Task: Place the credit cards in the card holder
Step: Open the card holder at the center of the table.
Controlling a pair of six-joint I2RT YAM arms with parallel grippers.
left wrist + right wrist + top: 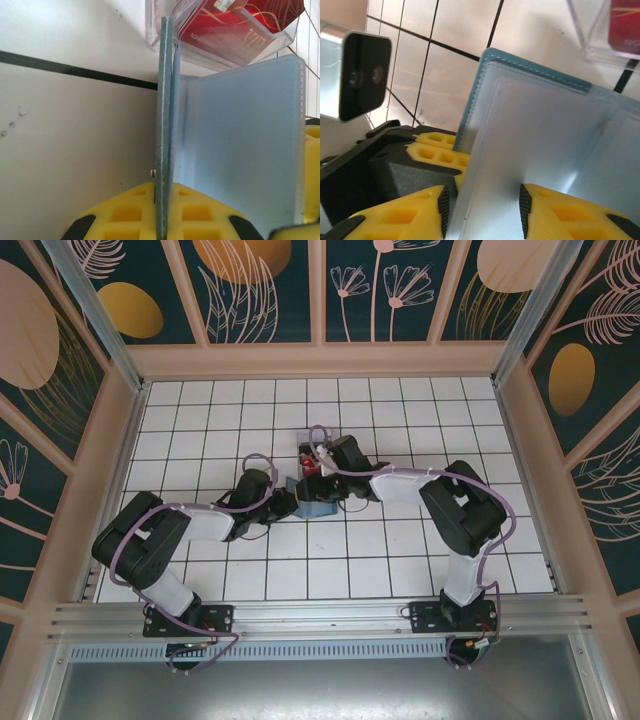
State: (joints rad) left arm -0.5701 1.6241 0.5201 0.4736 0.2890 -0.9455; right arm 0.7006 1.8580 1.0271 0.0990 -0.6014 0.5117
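card holder (318,502) stands open on edge; left gripper (162,205) pinches its cover, right gripper (481,210) straddles a leaf, grip unclear.

Bright, even light. The wallet (545,125) carries soft glare on its pale inside; the counter (445,90) left of it lies shaded.
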